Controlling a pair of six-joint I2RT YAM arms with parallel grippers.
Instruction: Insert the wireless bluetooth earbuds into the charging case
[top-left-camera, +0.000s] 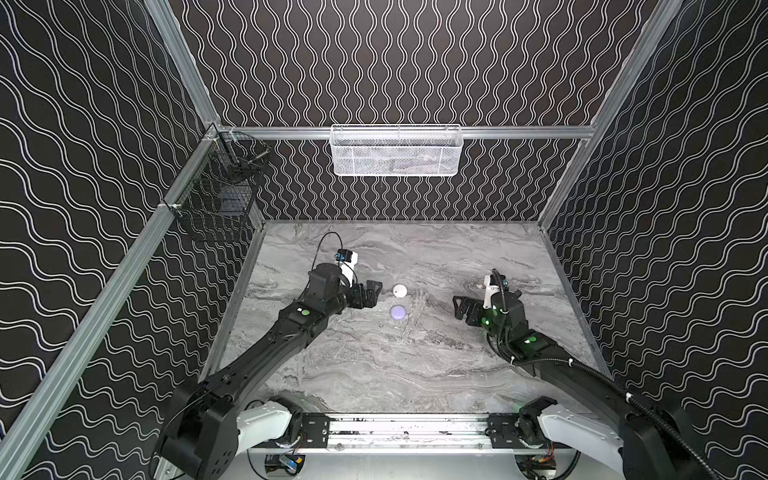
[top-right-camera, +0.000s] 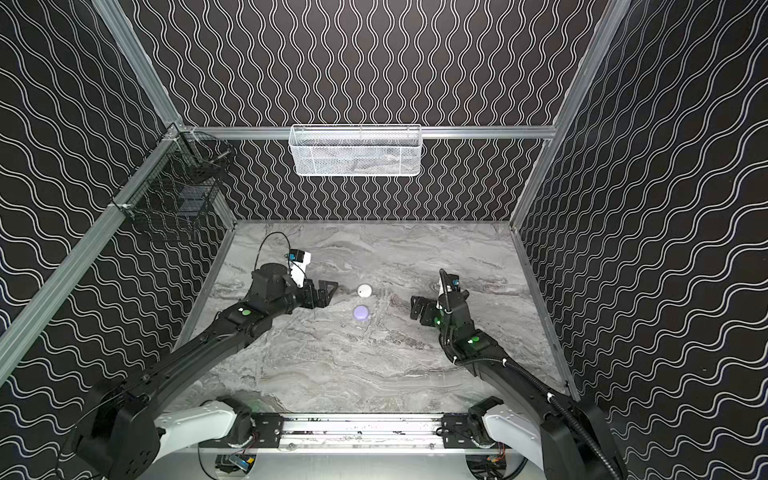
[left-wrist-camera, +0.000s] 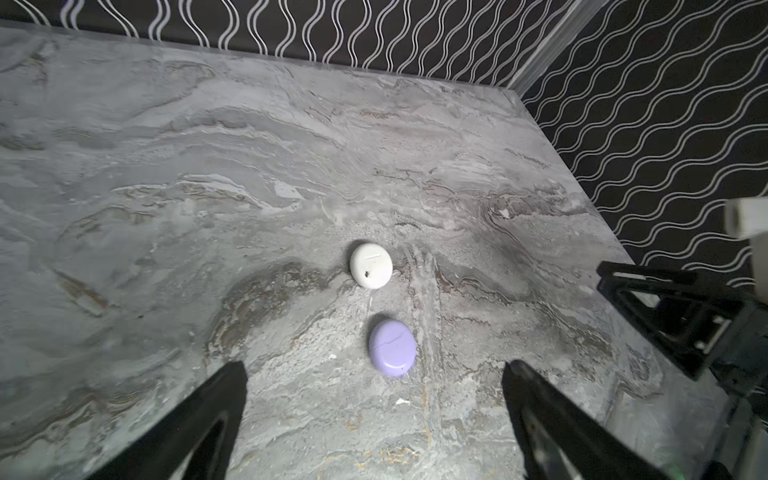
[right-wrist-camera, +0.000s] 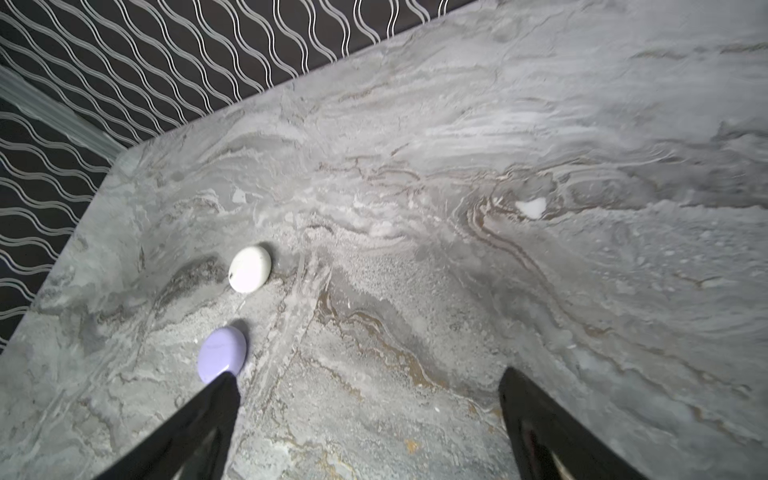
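Observation:
Two round closed charging cases lie at the middle of the marble table in both top views: a white case (top-left-camera: 399, 290) (top-right-camera: 364, 290) and, just nearer, a lavender case (top-left-camera: 398, 312) (top-right-camera: 360, 312). No earbuds show in any view. My left gripper (top-left-camera: 369, 292) (top-right-camera: 326, 291) hovers open just left of the cases, nothing between its fingers; in the left wrist view (left-wrist-camera: 376, 368) the lavender case (left-wrist-camera: 392, 347) and white case (left-wrist-camera: 371, 266) lie ahead of it. My right gripper (top-left-camera: 461, 308) (right-wrist-camera: 370, 374) stands open to their right, empty.
A white mesh basket (top-left-camera: 396, 150) hangs on the back wall. A black wire basket (top-left-camera: 220, 187) hangs at the back left corner. Patterned walls close three sides. A metal rail (top-left-camera: 407, 432) with both arm bases runs along the front edge.

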